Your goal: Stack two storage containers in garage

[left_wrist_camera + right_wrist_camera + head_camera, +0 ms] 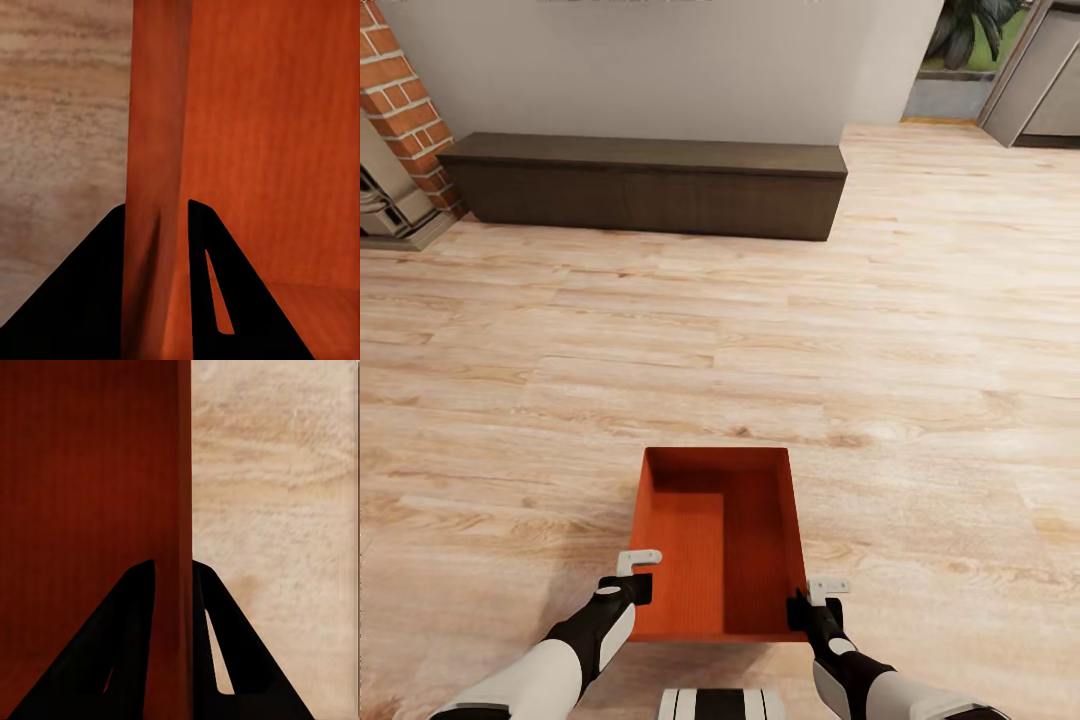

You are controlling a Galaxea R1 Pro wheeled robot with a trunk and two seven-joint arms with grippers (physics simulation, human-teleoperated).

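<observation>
Apparently unlabelled orange-red storage container [722, 545], side walls pinched by left claw [637, 572] and right claw [812, 598].

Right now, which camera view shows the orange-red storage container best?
The head view: the whole storage container shows there, open side up, held over the wood floor. The left wrist view gives one thin wall between the left end effector's fingers; the right wrist view gives the opposite wall likewise.
</observation>
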